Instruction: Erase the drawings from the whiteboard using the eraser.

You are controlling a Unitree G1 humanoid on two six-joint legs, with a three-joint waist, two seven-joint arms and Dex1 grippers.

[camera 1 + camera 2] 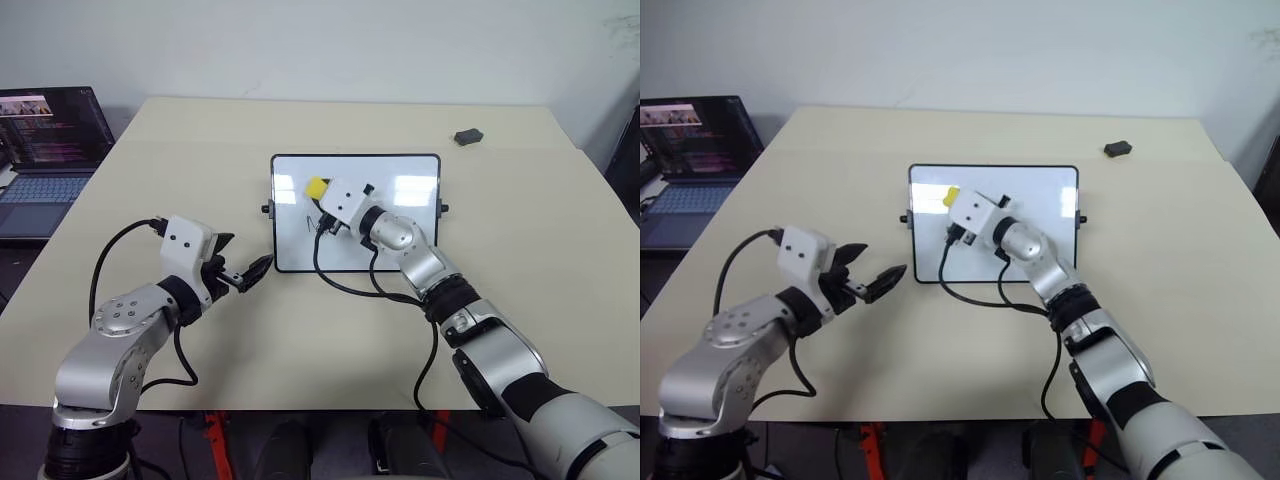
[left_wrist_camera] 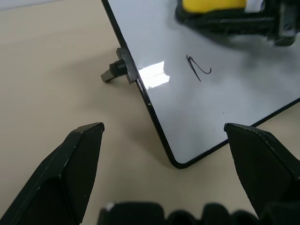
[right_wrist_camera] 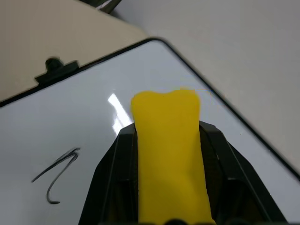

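Observation:
The whiteboard [image 1: 405, 172] lies flat in the middle of the table, with small black knobs on its sides. My right gripper [image 1: 318, 192] is shut on the yellow eraser [image 3: 168, 154] and holds it over the board's upper left area; I cannot tell whether it touches the surface. One of the drawings, a thin dark scribble [image 2: 199, 69], shows on the board just nearer to me than the eraser [image 1: 317, 187]; the arm hides the board's middle. My left gripper [image 1: 245, 256] hangs open and holds nothing, just off the board's near left corner [image 2: 176, 161].
An open laptop [image 1: 45, 150] stands off the table's left edge. A small dark grey lump [image 1: 468, 136] lies at the far right of the table. Black cables [image 1: 345, 280] from my right wrist trail over the board's near edge.

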